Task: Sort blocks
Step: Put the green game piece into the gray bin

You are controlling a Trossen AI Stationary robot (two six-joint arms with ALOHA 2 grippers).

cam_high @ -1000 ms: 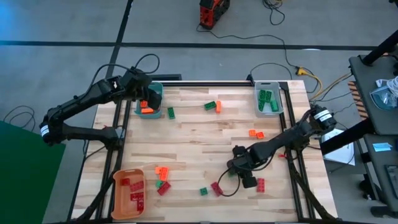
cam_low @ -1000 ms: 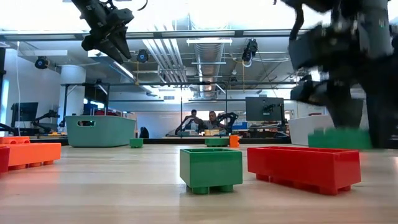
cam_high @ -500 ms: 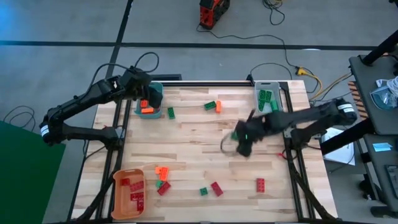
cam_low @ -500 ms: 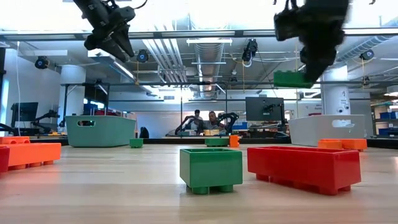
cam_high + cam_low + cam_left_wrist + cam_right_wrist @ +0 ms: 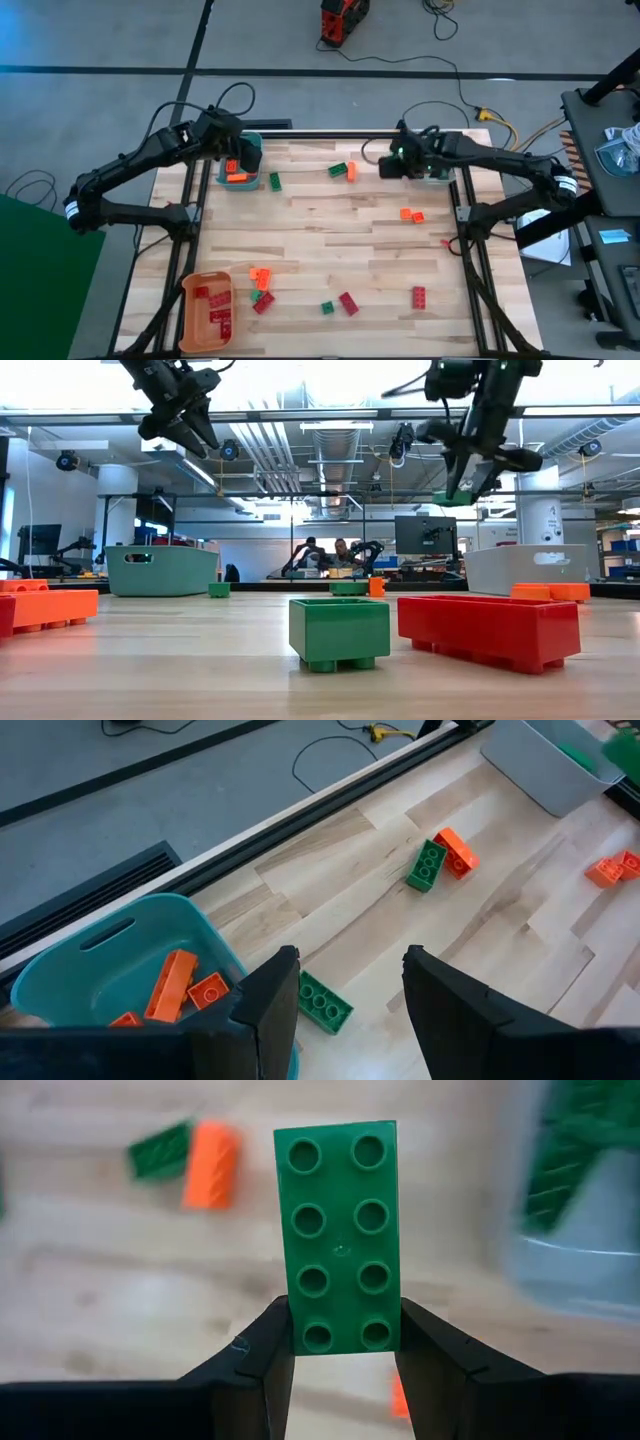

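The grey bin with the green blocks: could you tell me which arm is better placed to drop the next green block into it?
The right. Its gripper is shut on a green block, right beside the grey bin. The left gripper is open and empty above the teal bin.

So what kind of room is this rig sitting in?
Probably a robotics lab or open workshop. The low view shows exposed ceiling ducts, monitors on benches and people seated at the back. The wooden table stands on a bare floor with loose cables.
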